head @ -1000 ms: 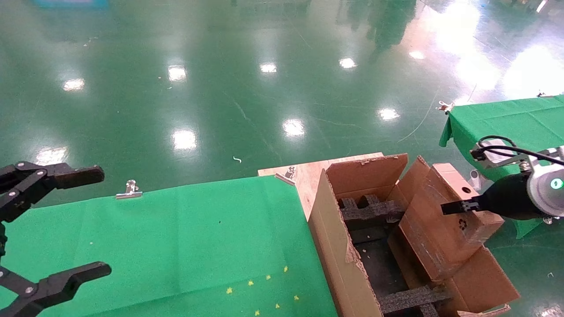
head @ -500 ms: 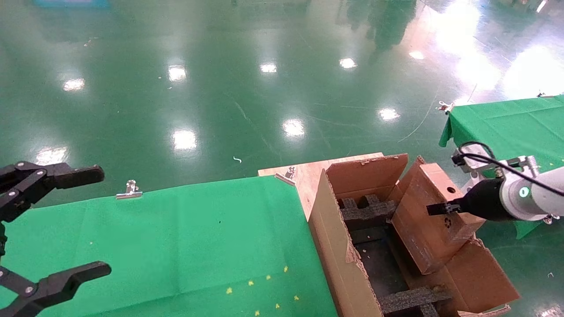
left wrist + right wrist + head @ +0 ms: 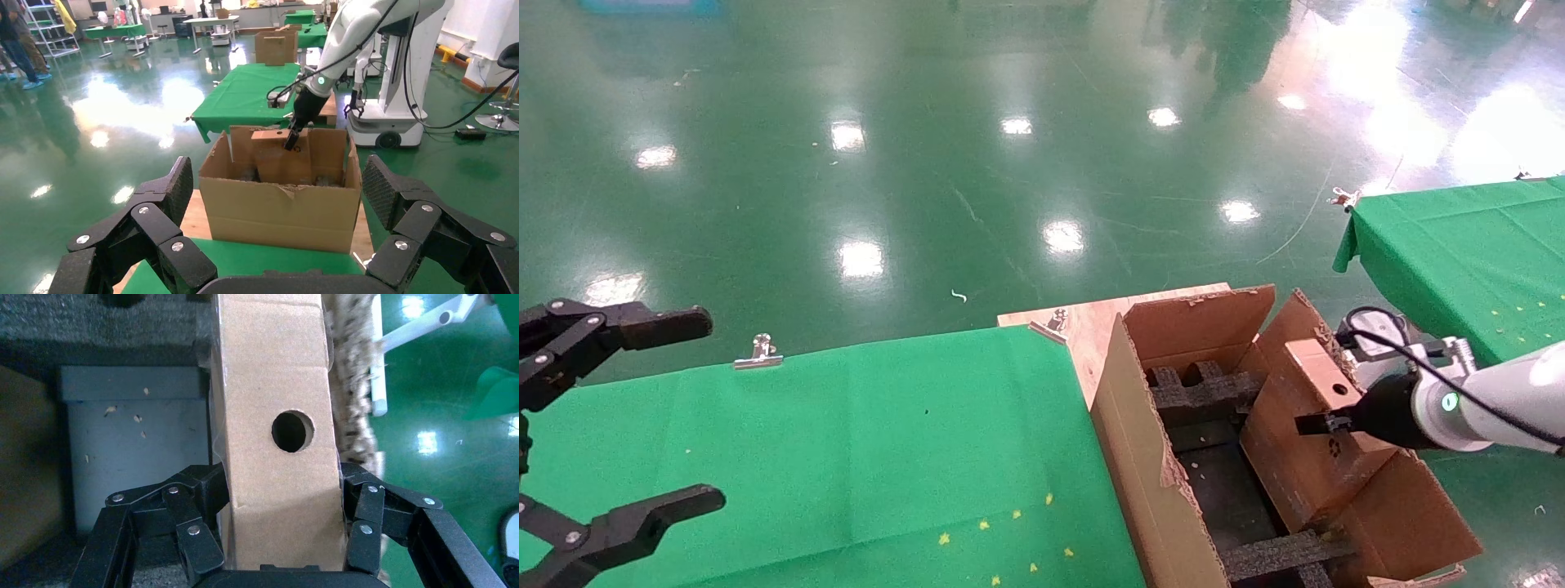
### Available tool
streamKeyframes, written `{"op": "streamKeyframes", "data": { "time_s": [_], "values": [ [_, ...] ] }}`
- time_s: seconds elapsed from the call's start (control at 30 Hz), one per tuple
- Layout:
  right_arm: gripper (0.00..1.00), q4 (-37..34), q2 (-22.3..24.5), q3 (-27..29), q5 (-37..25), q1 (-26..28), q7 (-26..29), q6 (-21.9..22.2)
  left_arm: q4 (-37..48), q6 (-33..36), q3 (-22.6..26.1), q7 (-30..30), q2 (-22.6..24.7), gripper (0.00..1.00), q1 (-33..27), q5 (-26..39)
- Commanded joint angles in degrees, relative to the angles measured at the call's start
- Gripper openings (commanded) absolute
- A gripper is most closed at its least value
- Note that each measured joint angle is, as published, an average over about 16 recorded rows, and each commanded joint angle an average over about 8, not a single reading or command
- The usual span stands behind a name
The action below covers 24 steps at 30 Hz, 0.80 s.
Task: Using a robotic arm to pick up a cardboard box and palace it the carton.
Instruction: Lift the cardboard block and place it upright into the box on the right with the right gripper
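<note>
Cardboard box sits clamped in the right gripper, already partly down inside the carton, against the carton's right wall. Right wrist view: 2 black fingers press opposite broad faces of the cardboard box, the narrow face with the round hole turned toward the camera. Box is tilted — top leans toward the carton's right flap, lower end toward the dark floor of the carton between the black foam inserts. Long axis runs roughly down and away from the gripper, along the carton's length. From the left wrist view the robotic arm reaches in from the far side, with the cardboard box partly above the rim of the carton. Judgement: remaining move is mostly downward, with some levelling so the lower end clears the foam — the tilt is what could snag. Left gripper is parked well apart over the green table, fingers spread wide, holding nothing; right arm is the only one placed to finish.
</note>
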Motion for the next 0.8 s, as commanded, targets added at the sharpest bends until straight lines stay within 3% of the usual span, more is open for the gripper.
{"op": "streamKeyframes", "data": {
  "time_s": [0.03,0.43,0.8],
  "values": [
    [0.0,-0.09,-0.41,-0.34,-1.0,-1.15,1.53,0.88,0.0,0.0,0.0,0.0,0.0,1.0,0.0,0.0],
    [0.0,-1.06,-4.01,-1.59,-5.03,-5.63,7.98,1.49,0.0,0.0,0.01,0.0,0.0,1.0,0.0,0.0],
    [0.0,-4.45,-8.0,-2.68,-4.68,-8.7,9.6,0.56,0.0,0.0,0.01,0.01,0.0,1.0,0.0,-0.01]
  ]
}}
